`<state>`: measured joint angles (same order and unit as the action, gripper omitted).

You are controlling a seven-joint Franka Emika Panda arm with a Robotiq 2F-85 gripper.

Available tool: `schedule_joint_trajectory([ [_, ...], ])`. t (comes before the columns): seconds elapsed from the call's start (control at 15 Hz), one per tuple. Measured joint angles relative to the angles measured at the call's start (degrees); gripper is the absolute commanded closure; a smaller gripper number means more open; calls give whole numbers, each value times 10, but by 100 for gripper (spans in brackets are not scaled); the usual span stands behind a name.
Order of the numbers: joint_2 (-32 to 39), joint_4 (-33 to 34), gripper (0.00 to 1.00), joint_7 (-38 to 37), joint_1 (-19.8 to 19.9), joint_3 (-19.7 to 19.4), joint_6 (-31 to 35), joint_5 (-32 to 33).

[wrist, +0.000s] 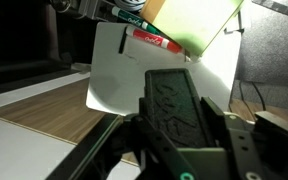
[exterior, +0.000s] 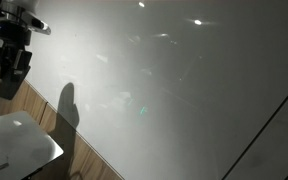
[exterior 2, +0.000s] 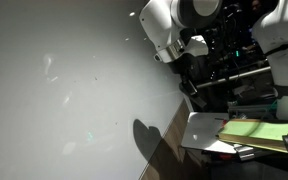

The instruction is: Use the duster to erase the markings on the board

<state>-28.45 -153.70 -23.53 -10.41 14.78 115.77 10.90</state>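
Note:
The board (exterior: 184,90) is a very large glossy white surface that fills most of both exterior views (exterior 2: 64,110). My gripper (exterior: 11,52) is off the board's edge, apart from the surface, and is shut on the duster (exterior: 15,66), a dark flat block. In the wrist view the duster (wrist: 169,95) sits between my jaws (wrist: 181,118), its black face towards the camera. It also shows under the gripper (exterior 2: 187,72) in an exterior view. I cannot make out the markings; only faint reflections show on the board.
A small white table (exterior: 19,145) stands beside the board's edge (exterior 2: 209,130), with green paper (exterior 2: 249,130) and a red marker (wrist: 149,38) on it. A wood strip (wrist: 44,110) runs along the board. The arm's shadow (exterior: 69,105) falls on the board.

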Motion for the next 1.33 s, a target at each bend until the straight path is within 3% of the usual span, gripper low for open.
schedule_joint_trajectory([
  [0.53, 136, 8, 71, -5, 58, -10, 81, 0],
  [1.33, 258, 25, 71, -5, 60, -34, 119, 1],
])
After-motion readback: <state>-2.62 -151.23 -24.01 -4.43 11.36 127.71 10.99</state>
